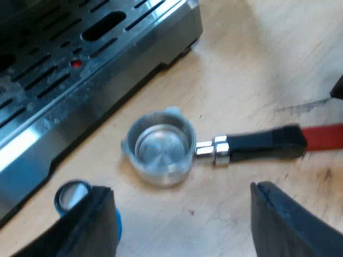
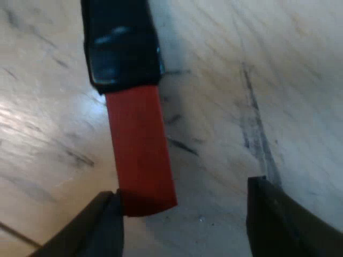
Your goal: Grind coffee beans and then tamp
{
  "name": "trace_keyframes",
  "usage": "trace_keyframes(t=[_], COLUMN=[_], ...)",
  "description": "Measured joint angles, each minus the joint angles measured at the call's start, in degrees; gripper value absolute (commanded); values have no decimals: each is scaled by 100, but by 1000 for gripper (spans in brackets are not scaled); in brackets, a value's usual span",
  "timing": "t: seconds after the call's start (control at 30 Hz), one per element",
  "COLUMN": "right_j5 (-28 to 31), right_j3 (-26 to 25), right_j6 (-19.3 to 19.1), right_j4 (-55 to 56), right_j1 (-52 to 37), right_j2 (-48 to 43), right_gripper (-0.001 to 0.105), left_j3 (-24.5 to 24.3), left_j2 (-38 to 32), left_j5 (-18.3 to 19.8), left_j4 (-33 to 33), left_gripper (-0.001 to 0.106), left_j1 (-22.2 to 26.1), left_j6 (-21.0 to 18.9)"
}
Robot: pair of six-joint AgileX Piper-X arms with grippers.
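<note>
holder [image 1: 161, 147]: I see it loose on the table [image 1: 257, 64], just beside the machine [image 1: 80, 59], basket empty | blue tamper [image 1: 72, 195]: near holder | left gripper [image 1: 179, 190]: jaws apart, over table | right gripper [image 2: 185, 190]: jaws apart around the handle's red end [image 2: 140, 150]

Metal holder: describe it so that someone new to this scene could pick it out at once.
Start at the espresso machine with its slotted steel base. On the wooden table just beside it lies the metal holder, loose, its empty round basket facing up. Unlike the small blue tamper close by, it has a long dark handle that ends in red.
</note>
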Motion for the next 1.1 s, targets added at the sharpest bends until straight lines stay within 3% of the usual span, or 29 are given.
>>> trace_keyframes(t=[0.23, 0.4, 0.8, 1.03, 1.1], right_j5=[141, 583, 1926, 2116, 2224], right_j3=[-257, -485, -511, -511, -333], right_j6=[64, 139, 146, 156, 219], right_j4=[230, 194, -839, -930, -1922], right_j1=[58, 447, 1137, 1137, 1137], right_j2=[-525, -963, -1157, -1157, -1157], right_gripper=[52, 52, 52, 52, 52], left_j3=[-468, -837, -924, -924, -924], left_j2=[0, 0, 0, 0, 0], left_j5=[39, 39, 43, -59, -94], left_j4=[636, 1202, 1212, 1232, 1232], left_gripper=[56, 56, 56, 56, 56], left_j1=[0, 0, 0, 0, 0], left_j6=[-32, -31, -31, -31, -31])
